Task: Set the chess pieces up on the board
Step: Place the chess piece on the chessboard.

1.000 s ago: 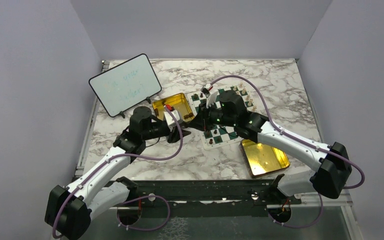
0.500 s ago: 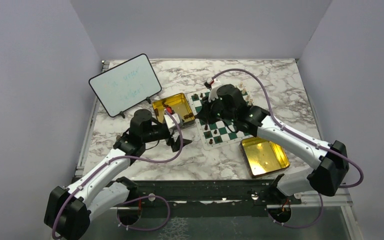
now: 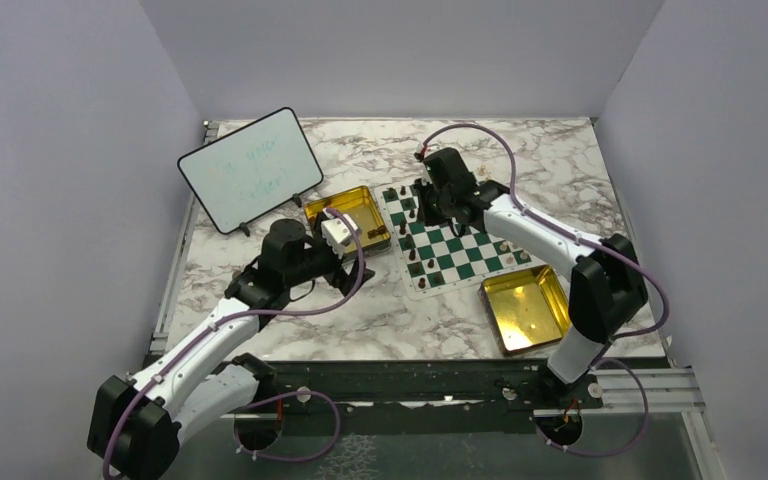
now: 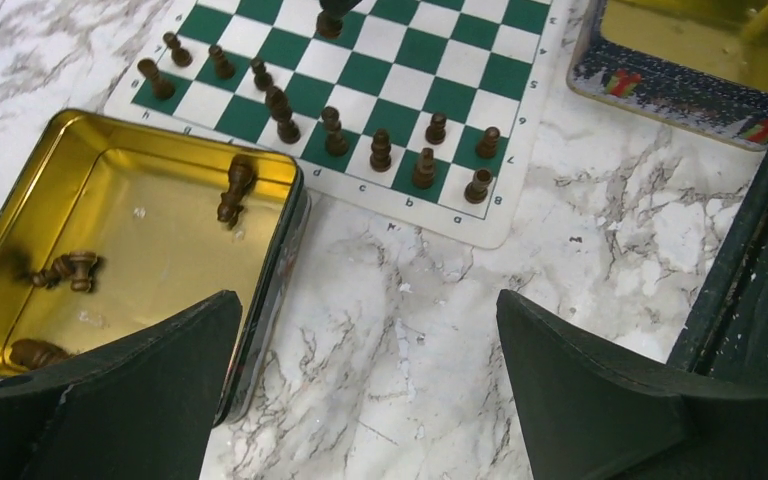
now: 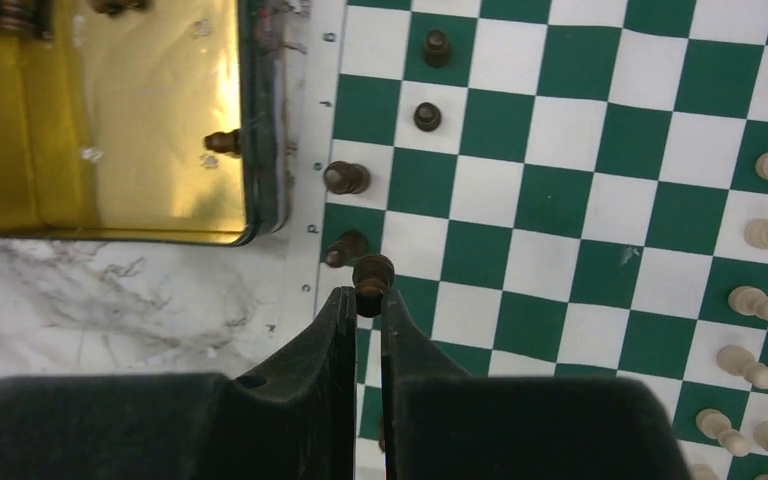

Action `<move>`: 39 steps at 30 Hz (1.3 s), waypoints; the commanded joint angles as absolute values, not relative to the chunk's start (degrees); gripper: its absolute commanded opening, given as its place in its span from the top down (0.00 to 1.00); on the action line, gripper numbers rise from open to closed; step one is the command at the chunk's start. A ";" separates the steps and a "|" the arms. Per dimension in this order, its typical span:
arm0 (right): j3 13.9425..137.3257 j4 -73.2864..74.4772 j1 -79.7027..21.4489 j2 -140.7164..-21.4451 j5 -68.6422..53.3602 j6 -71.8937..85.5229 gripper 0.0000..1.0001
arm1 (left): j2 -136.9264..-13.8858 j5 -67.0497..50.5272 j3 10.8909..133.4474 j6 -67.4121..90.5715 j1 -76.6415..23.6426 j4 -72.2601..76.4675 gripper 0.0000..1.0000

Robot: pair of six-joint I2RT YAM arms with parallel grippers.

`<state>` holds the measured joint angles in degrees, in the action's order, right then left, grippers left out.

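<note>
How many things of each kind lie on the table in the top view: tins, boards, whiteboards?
tins: 2
board: 1
whiteboard: 1
Total: 4

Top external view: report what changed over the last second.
The left hand opened and drew back leftward from the board's left edge. The right hand, shut on a dark chess piece, moved toward the far end of the board's left side. The gold tins and whiteboard stayed put.
</note>
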<state>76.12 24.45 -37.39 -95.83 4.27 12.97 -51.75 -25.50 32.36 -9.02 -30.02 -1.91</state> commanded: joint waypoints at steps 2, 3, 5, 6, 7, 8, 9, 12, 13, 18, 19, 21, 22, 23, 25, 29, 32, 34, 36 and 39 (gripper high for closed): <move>80.71 26.29 -36.53 -102.18 5.92 11.73 0.99 | -52.17 -15.11 36.33 -3.30 -30.15 -5.57 0.01; 81.62 26.93 -36.53 -103.41 6.48 11.91 0.99 | -52.01 -12.82 36.59 -1.37 -30.15 -5.74 0.01; 82.96 27.34 -36.44 -105.83 7.50 12.19 0.99 | -52.02 -8.90 37.03 1.52 -30.15 -6.52 0.01; 83.33 27.22 -36.39 -106.60 7.75 12.26 0.99 | -52.01 -7.70 37.39 1.76 -30.15 -7.14 0.01; 83.83 27.14 -36.32 -107.41 7.88 12.30 0.99 | -52.04 -7.30 38.01 1.40 -30.15 -7.90 0.01; 84.25 26.99 -36.30 -108.32 8.09 12.30 0.99 | -51.91 -7.25 38.73 0.88 -30.15 -8.73 0.01; 84.72 27.08 -36.16 -109.14 8.16 12.43 0.99 | -51.48 -6.86 39.17 0.60 -30.17 -9.21 0.01; 86.25 27.89 -35.64 -111.69 8.65 13.15 0.99 | -49.34 -5.40 38.72 0.28 -30.16 -8.91 0.01; 86.36 27.70 -35.51 -112.26 8.69 13.30 0.99 | -48.53 -4.53 38.48 0.27 -30.13 -8.87 0.01; 86.44 26.44 -34.91 -114.13 9.00 13.39 0.99 | -43.05 3.21 36.60 -1.01 -30.15 -7.79 0.01; 86.52 26.39 -34.83 -114.43 9.04 13.44 0.99 | -41.99 4.65 36.27 -1.39 -30.15 -7.54 0.01; 86.80 26.75 -34.56 -115.00 9.29 13.60 0.99 | -40.18 6.47 35.65 -1.58 -30.15 -7.11 0.01; 86.67 26.55 -34.50 -115.11 9.31 13.66 0.99 | -39.35 6.87 35.30 -1.66 -30.15 -6.72 0.01; 86.46 26.31 -34.43 -115.13 9.13 13.71 0.99 | -38.69 7.03 34.89 -1.71 -30.15 -6.36 0.01; 86.27 26.04 -34.30 -115.28 9.06 13.71 0.99 | -37.81 6.88 34.43 -1.84 -30.15 -5.77 0.01; 86.93 26.42 -34.21 -115.81 9.08 13.78 0.99 | -37.66 7.03 34.48 -2.32 -30.15 -5.98 0.01; 87.14 26.50 -34.15 -116.01 8.75 13.97 0.99 | -37.83 7.12 34.72 -2.37 -30.15 -6.13 0.01; 87.34 26.65 -34.19 -116.22 8.45 13.97 0.98 | -37.69 7.09 34.93 -2.39 -30.14 -6.58 0.01; 87.93 27.03 -34.19 -116.79 7.92 13.97 0.97 | -37.31 7.12 34.73 -2.37 -30.15 -6.61 0.01; 88.70 27.29 -34.14 -117.47 7.87 13.97 0.97 | -36.97 7.05 34.53 -2.48 -30.15 -6.33 0.01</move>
<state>86.28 26.68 -34.37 -115.63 7.70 13.45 -38.09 5.69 34.76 -1.83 -30.02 -7.40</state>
